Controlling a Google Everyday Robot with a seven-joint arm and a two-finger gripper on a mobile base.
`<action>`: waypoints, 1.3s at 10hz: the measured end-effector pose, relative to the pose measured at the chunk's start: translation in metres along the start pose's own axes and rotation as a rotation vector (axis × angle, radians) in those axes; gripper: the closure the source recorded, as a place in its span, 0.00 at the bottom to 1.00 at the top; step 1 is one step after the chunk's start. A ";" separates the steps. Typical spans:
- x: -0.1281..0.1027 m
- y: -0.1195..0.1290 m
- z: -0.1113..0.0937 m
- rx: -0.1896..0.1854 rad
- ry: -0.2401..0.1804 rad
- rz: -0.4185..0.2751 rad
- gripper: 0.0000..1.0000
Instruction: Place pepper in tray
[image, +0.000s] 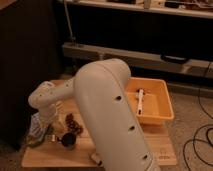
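My gripper (41, 131) hangs at the end of the white arm (107, 115), low over the left end of the wooden table (155, 149), and seems to stand open with nothing held. Pale greenish items lie under it. I cannot pick out the pepper; the gripper and arm hide part of that corner. The orange-yellow tray (168, 103) sits at the table's right end, far from the gripper. A white utensil-like object (140, 103) lies inside it.
A cluster of small reddish-brown things (73, 124) and a dark cup (68, 142) sit just right of the gripper. A small pale object (95, 159) lies at the front edge. A dark shelf unit (130, 52) stands behind, with cables (199, 142) on the floor at right.
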 end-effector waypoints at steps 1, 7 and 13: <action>0.000 -0.002 0.001 0.002 0.001 0.005 0.35; -0.001 -0.004 0.006 0.007 0.005 0.014 0.35; 0.000 -0.008 0.004 0.010 0.001 0.026 0.35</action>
